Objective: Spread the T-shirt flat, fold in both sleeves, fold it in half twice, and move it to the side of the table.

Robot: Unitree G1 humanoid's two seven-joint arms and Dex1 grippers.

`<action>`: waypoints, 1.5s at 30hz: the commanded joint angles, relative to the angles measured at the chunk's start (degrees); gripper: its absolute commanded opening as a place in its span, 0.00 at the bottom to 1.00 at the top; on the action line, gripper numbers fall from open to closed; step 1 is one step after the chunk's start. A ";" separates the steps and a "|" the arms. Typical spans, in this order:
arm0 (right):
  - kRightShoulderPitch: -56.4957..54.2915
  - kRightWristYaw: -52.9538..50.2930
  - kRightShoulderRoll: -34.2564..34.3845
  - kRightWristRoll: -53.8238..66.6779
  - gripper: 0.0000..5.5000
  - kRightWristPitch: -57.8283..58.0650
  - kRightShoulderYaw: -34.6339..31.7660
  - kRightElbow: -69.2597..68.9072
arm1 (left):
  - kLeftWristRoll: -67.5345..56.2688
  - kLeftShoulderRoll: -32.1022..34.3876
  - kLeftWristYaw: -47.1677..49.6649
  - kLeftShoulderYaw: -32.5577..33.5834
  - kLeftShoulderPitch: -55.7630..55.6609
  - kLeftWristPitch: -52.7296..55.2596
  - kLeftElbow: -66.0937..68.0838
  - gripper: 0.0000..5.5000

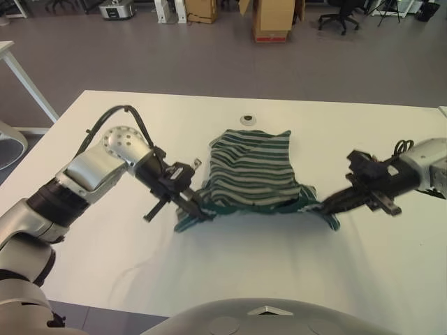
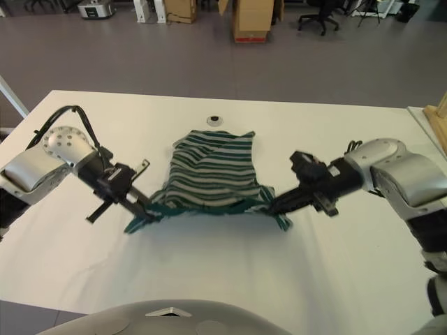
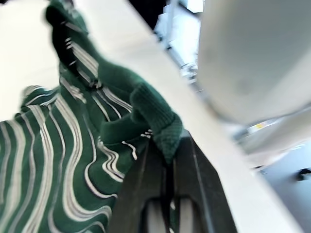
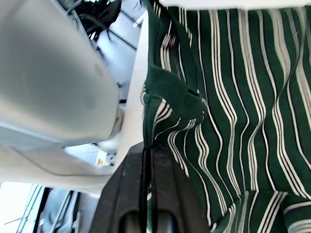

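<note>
Green-striped T-shirt (image 1: pixel 250 171), near edge crosswise, corners in both jaws

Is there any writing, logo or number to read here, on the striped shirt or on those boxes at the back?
No text can be read anywhere.
The T-shirt: green and white stripes only, no print showing.
The cardboard box on the floor behind: any marking is too small to read.
The yellow label beyond the table edge: too blurred to read.
</note>
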 commanded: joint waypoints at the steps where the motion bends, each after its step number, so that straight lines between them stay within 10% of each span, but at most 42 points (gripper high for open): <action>1: 14.50 -0.07 -12.36 -3.94 0.01 -3.18 5.57 -19.15 | -3.01 11.74 -1.10 -2.81 10.47 13.19 -22.25 0.00; 12: 25.25 -8.23 -9.08 -8.73 0.18 -1.03 1.88 -18.64 | 20.02 12.21 2.03 0.84 29.88 4.37 -23.36 0.16; 19: 11.83 -6.95 -3.16 -0.10 0.45 7.19 -8.63 -4.42 | -23.78 6.28 4.19 25.01 5.89 33.98 -3.77 0.42; 25: -6.22 -28.69 23.30 -8.93 0.49 5.77 -6.33 16.37 | 16.90 -16.43 21.26 12.80 -2.46 9.57 30.72 0.45; 30: -12.59 -27.55 36.81 -13.75 0.49 -0.25 -3.11 34.30 | 28.85 -26.29 22.44 8.77 1.63 -3.06 45.02 0.45; 37: -19.73 -19.80 42.39 -26.45 0.49 -5.88 3.66 60.11 | 35.48 -31.28 22.19 14.46 -1.36 -14.24 57.41 0.45; 45: -26.41 -47.49 44.52 -39.36 0.49 -21.51 0.74 85.89 | 28.78 -33.79 24.65 32.73 -12.01 -22.83 62.44 0.45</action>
